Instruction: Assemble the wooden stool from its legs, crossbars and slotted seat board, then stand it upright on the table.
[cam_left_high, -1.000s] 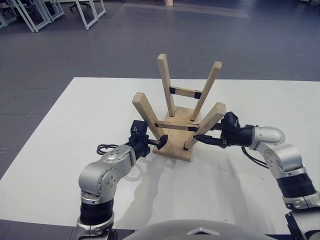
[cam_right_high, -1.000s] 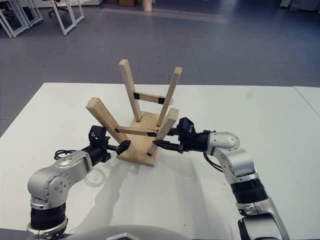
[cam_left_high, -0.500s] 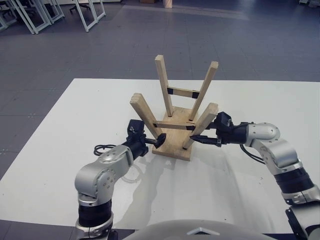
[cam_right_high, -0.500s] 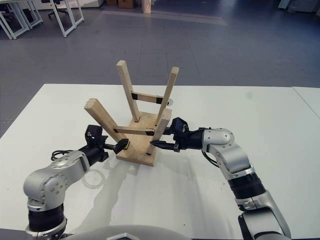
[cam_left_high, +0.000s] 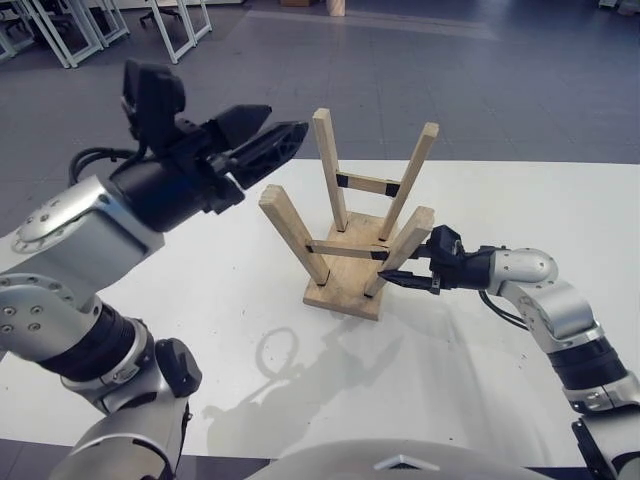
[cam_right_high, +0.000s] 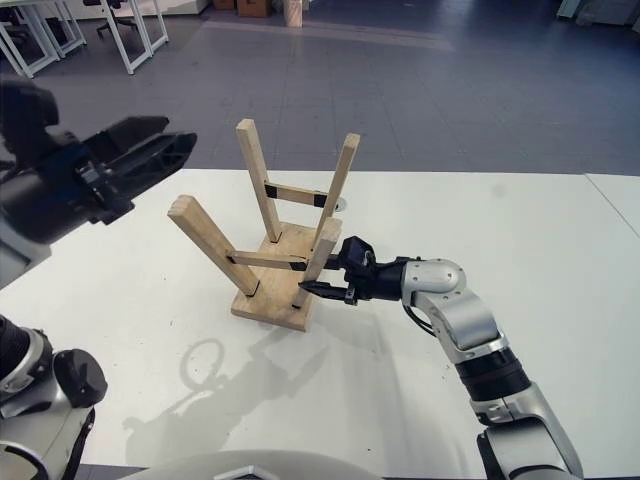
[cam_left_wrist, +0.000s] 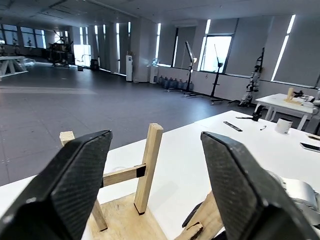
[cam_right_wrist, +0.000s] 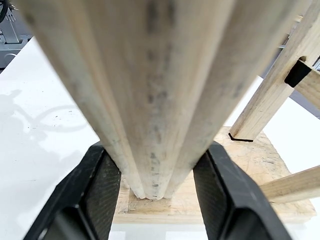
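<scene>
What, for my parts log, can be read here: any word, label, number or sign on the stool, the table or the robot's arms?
No readable text. The stool is bare wood with plain black joints; the table, the open left pincer and the right pincer, shut on a leg, carry no print. Things on the far desk are too small to read.

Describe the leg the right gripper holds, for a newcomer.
On the white table, the stool sits upside down on its seat board. It's the near-right leg: the only one of four clamped near its base by the right gripper.
</scene>
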